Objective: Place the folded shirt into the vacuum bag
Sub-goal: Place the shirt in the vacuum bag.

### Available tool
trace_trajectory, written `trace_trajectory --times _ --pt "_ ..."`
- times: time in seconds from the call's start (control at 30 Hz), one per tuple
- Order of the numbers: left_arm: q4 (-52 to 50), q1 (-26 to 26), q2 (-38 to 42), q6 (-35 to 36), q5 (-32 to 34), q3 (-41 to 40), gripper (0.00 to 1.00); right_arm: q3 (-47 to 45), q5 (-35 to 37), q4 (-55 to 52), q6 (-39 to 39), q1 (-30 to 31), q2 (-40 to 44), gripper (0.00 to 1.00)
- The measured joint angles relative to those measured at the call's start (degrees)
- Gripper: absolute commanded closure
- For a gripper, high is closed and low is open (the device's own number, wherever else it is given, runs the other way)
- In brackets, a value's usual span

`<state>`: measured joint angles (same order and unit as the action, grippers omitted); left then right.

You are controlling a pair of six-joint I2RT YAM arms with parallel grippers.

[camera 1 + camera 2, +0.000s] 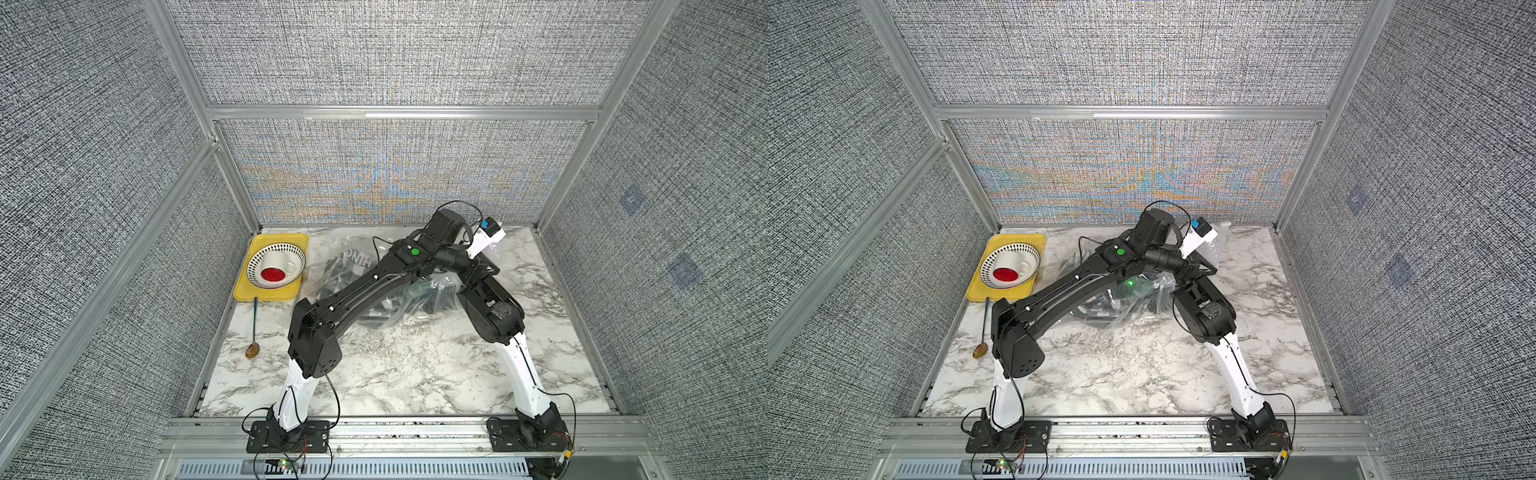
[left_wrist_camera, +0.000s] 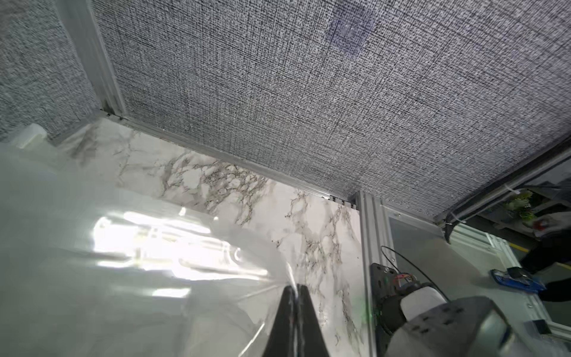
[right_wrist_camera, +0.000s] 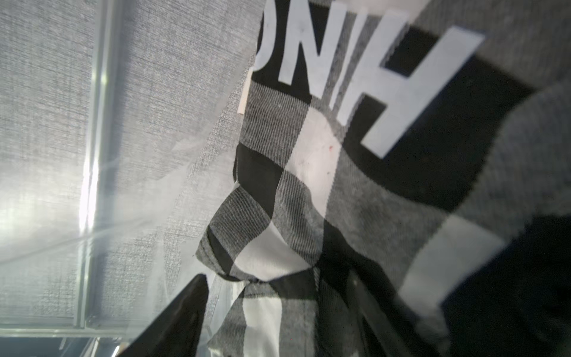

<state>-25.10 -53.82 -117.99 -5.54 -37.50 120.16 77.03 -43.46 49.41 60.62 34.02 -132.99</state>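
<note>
The vacuum bag [image 1: 360, 245], clear and crinkly, lies at the back middle of the marble table. The folded shirt [image 1: 348, 266], checked black, white and grey with white letters, shows through its film. My left gripper [image 2: 296, 288] is shut on an edge of the vacuum bag [image 2: 129, 278] and holds it up off the table, near the back right in a top view [image 1: 487, 270]. My right gripper [image 3: 278, 279] reaches under the film [image 3: 173, 197], hidden from both top views. Its jaws stand wide apart and open, with shirt [image 3: 309, 173] cloth lying loose between them.
A yellow tray [image 1: 270, 294] at the back left carries a dotted bowl [image 1: 300, 254] with a white cup [image 1: 276, 261] in it. A spoon [image 1: 254, 328] lies in front of the tray. Grey fabric walls on aluminium frames close in three sides.
</note>
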Motion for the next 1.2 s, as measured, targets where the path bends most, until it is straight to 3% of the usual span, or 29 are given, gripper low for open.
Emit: trace_trajectory --times 0.2,0.3,0.4,1.03,1.2 --pt "-2.47 0.04 2.54 0.17 -1.46 -2.16 1.0 -5.57 1.2 -7.23 -5.31 -1.07 7.91 0.2" --pt "-3.82 0.74 3.23 0.15 -1.64 -2.93 1.0 -7.93 1.79 -10.19 -7.3 -1.53 9.44 0.38" --pt "-5.29 1.36 3.67 0.09 -1.64 -3.17 1.0 -10.47 2.58 -11.98 -7.26 -2.49 10.45 0.45" --pt "-6.73 1.79 4.59 0.13 -1.9 -3.15 1.0 -24.57 3.63 -18.51 -10.86 -9.81 25.75 0.52" --pt "-6.67 1.79 4.31 -0.35 -2.19 -2.82 1.0 -26.75 3.58 -19.56 -11.85 -12.04 28.57 0.61"
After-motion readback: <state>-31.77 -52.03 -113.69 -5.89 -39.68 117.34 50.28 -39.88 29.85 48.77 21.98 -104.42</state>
